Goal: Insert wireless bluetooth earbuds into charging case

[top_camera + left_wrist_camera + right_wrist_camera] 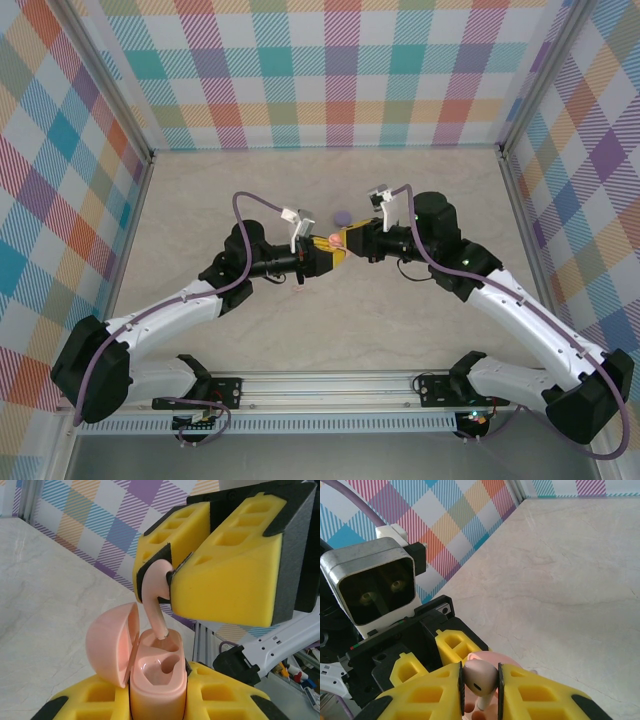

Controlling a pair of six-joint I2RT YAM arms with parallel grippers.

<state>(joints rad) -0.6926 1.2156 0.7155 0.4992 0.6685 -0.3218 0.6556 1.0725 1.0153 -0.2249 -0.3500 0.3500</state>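
Two pink earbuds (154, 597), one open pink case (157, 685)

From my station I see the tabletop (330, 330) as a pale beige slab with faint marble veining. Plaid panels in teal, orange, pink and purple close it in: a back wall (330, 70), a left wall (45, 200) and a right wall (595, 170), which meet at slanting grey metal posts (120, 100). An aluminium rail (330, 384) runs along the near edge.
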